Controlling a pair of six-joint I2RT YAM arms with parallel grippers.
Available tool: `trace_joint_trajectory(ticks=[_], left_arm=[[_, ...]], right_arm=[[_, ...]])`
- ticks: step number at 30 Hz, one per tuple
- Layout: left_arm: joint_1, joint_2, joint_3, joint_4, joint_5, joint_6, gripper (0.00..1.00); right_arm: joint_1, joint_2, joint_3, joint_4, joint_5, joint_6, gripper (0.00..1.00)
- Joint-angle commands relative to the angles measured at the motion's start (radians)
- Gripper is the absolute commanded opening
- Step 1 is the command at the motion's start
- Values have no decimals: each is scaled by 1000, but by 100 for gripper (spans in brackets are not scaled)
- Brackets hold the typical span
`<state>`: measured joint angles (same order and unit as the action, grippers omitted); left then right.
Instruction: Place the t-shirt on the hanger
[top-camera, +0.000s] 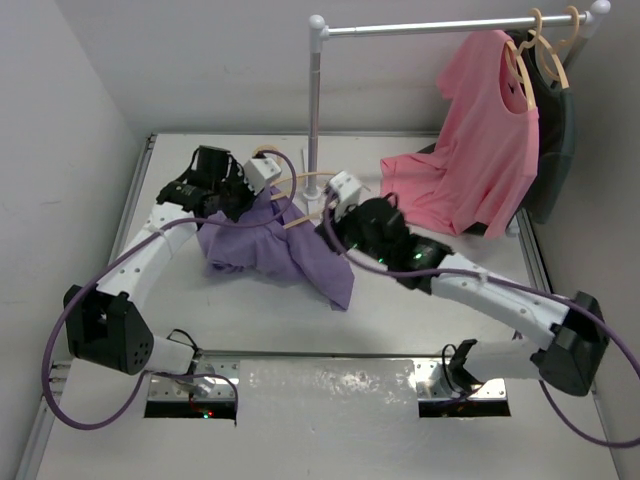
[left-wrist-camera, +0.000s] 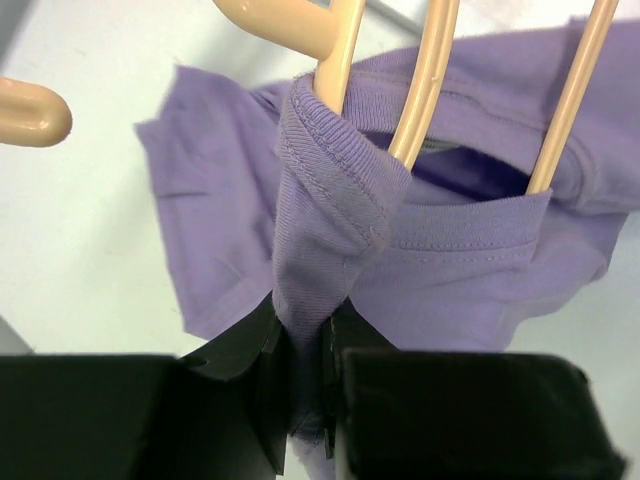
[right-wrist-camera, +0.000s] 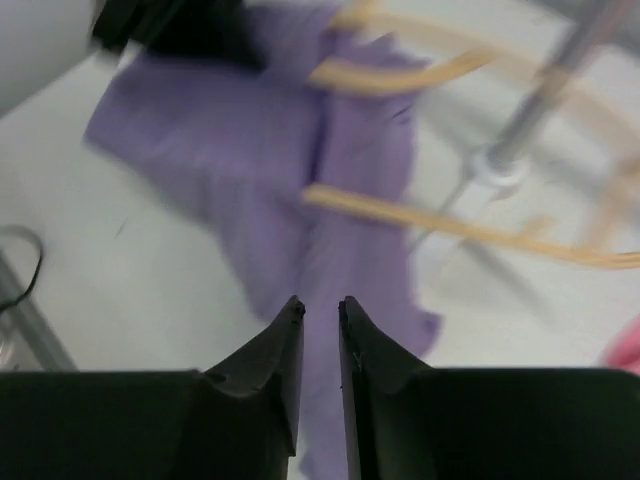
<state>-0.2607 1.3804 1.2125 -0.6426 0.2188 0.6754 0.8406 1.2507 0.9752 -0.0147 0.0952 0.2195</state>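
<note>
The lavender t-shirt (top-camera: 290, 250) lies bunched on the table, left of centre. My left gripper (top-camera: 245, 200) is shut on a fold of its collar; in the left wrist view the ribbed collar (left-wrist-camera: 330, 170) runs down between the jaws of the gripper (left-wrist-camera: 305, 320). The tan hanger (top-camera: 297, 224) lies partly inside the neck opening, and its bars (left-wrist-camera: 425, 80) pass through the collar. My right gripper (top-camera: 335, 215) hovers just right of the shirt with its jaws nearly together and nothing between them (right-wrist-camera: 320, 303). Shirt (right-wrist-camera: 250, 170) and hanger (right-wrist-camera: 400, 210) lie blurred below it.
A white clothes rack pole (top-camera: 313, 110) stands just behind the hanger, its rail (top-camera: 440, 25) running right. A pink t-shirt (top-camera: 490, 130) and a dark garment (top-camera: 555, 130) hang there on like hangers. The pink hem spreads over the table at the right.
</note>
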Motion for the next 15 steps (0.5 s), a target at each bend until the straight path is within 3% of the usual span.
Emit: trace_joint_trajectory(ticks=[1,2,3,5,6,7,15], left_arm=[[0,-7,71,66,-7,-45,0],[0,-7,67,64,1,-46,0],[-2,-6,64,63,2,-51,0],[-2,-9,52,60,5,-53,0],[-2,-11,47,66,5,-54,0],[-2,-12,42,67,7,-59,0],[-2,-20,28,75,27,-79,0]], right_arm=[[133,111,-70,120,121,114,18],[138,136,-76,136,121,156,19],[138,159,-85,175,127,197,42],[138,210,-118,225,150,276,56],[140,226,-125,258,178,284,69],[140,263,-128,265,196,290,73],[138,450,-78,407,236,157,72]])
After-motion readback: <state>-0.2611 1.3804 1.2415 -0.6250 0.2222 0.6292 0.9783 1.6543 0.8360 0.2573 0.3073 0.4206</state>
